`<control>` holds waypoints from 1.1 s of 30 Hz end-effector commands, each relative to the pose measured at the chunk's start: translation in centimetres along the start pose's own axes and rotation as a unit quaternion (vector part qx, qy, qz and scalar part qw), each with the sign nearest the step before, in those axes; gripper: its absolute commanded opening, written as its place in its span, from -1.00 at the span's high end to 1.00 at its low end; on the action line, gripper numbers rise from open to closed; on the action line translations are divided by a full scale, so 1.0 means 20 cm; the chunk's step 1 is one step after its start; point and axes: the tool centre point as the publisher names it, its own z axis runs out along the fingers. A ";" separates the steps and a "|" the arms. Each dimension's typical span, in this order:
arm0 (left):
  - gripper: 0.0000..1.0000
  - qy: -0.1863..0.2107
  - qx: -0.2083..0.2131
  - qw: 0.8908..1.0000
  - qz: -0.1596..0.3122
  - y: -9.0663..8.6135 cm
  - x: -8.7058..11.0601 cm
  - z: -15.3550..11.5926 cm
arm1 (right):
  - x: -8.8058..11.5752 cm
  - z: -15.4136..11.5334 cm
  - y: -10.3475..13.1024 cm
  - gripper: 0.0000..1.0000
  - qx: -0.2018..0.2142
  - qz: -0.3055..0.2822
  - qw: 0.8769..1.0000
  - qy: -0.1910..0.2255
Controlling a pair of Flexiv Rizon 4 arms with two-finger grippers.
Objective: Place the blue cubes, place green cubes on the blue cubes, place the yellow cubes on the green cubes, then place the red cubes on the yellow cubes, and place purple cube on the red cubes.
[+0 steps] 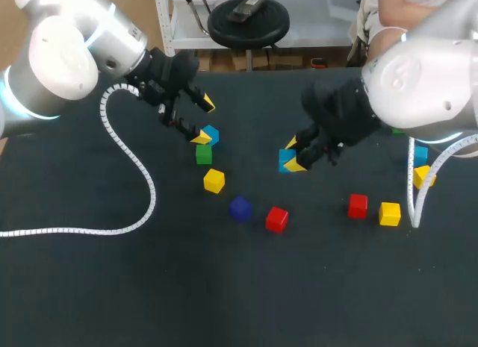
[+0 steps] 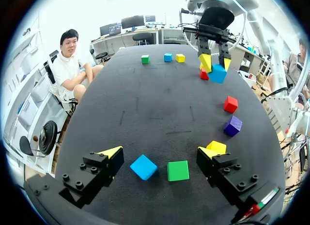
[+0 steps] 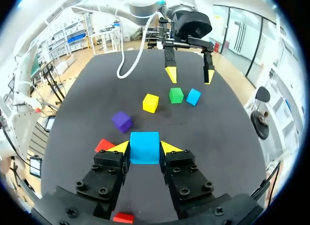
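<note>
My right gripper (image 3: 144, 146) is shut on a blue cube (image 3: 144, 147), held near the table's middle (image 1: 286, 159); whether the cube touches the cloth I cannot tell. My left gripper (image 1: 203, 119) hangs open over a second blue cube (image 2: 143, 167) and a green cube (image 2: 178, 170), which lie side by side between its fingers. A yellow cube (image 2: 216, 147) rests by one fingertip. In front of these sit the purple cube (image 1: 240, 208) and a red cube (image 1: 277, 219). Another red cube (image 1: 358, 206) and a yellow cube (image 1: 389, 213) lie to the right.
At the right edge, partly behind my right arm, lie a blue cube (image 1: 420, 154) and a yellow cube (image 1: 423, 175); the left wrist view shows a green cube (image 2: 145, 59) beside them. A white coiled cable (image 1: 119, 183) loops across the table's left side.
</note>
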 end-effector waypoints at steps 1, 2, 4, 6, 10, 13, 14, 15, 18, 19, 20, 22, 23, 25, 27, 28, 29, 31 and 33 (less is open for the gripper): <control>-1.00 0.000 0.001 1.000 0.000 0.00 0.00 0.00 | 0.04 0.06 -0.05 1.00 0.005 -0.015 1.000 -0.026; -1.00 0.000 0.001 1.000 0.000 0.00 0.00 0.00 | 0.05 0.07 -0.06 1.00 0.007 -0.021 0.999 -0.037; -1.00 0.000 0.001 1.000 0.000 0.00 0.00 0.00 | 0.05 0.08 -0.09 1.00 0.006 -0.020 0.999 -0.037; -1.00 0.000 0.001 1.000 0.000 0.00 0.00 0.00 | 0.05 0.11 -0.11 1.00 0.001 -0.015 0.999 -0.037; -1.00 0.000 0.001 1.000 0.000 0.00 0.00 0.00 | 0.05 0.15 -0.12 1.00 -0.006 -0.015 0.999 -0.034; -1.00 0.000 0.001 1.000 0.000 0.00 0.00 0.00 | 0.05 0.19 -0.13 1.00 -0.017 -0.009 1.000 -0.021; -1.00 0.000 0.001 1.000 0.000 0.00 0.00 0.00 | 0.04 0.20 -0.13 1.00 -0.019 -0.008 1.000 -0.016; -1.00 0.000 0.001 1.000 0.000 0.00 0.00 0.00 | 0.04 0.20 -0.13 1.00 -0.023 -0.008 1.000 -0.012; -1.00 0.000 0.001 1.000 0.000 0.00 0.00 0.00 | 0.03 0.20 -0.13 1.00 -0.032 -0.003 0.999 -0.003; -1.00 0.000 0.001 1.000 0.000 0.00 0.00 0.00 | 0.02 0.18 -0.13 1.00 -0.033 -0.003 0.999 -0.003; -1.00 0.000 0.001 1.000 0.000 0.00 0.00 0.00 | 0.01 0.16 -0.13 1.00 -0.034 -0.004 0.999 -0.003; -1.00 0.000 0.001 1.000 0.000 0.00 0.00 0.00 | 0.00 0.10 -0.14 1.00 -0.031 -0.003 1.000 -0.001; -1.00 0.000 0.001 1.000 0.000 0.00 0.00 0.00 | 0.00 0.07 -0.15 1.00 -0.026 -0.004 1.000 -0.001; -1.00 0.000 0.001 1.000 0.000 0.00 0.00 0.00 | 0.00 0.04 -0.16 1.00 -0.023 -0.005 1.000 0.001; -1.00 0.000 0.001 1.000 0.000 0.00 0.00 0.00 | 0.00 0.04 -0.16 1.00 -0.029 -0.007 1.000 0.005; -1.00 0.000 0.001 1.000 0.000 0.00 0.00 0.00 | 0.00 0.06 -0.16 1.00 -0.035 -0.007 0.999 0.007; -1.00 0.000 0.001 1.000 0.000 0.00 0.00 0.00 | 0.00 0.07 -0.16 1.00 -0.039 -0.004 0.999 0.006; -1.00 0.000 0.001 1.000 0.000 0.00 0.00 0.00 | 0.00 0.09 -0.17 1.00 -0.039 0.001 0.999 0.004; -1.00 0.000 0.001 1.000 0.000 0.00 0.00 0.00 | -0.01 0.11 -0.17 1.00 -0.039 0.000 0.999 0.001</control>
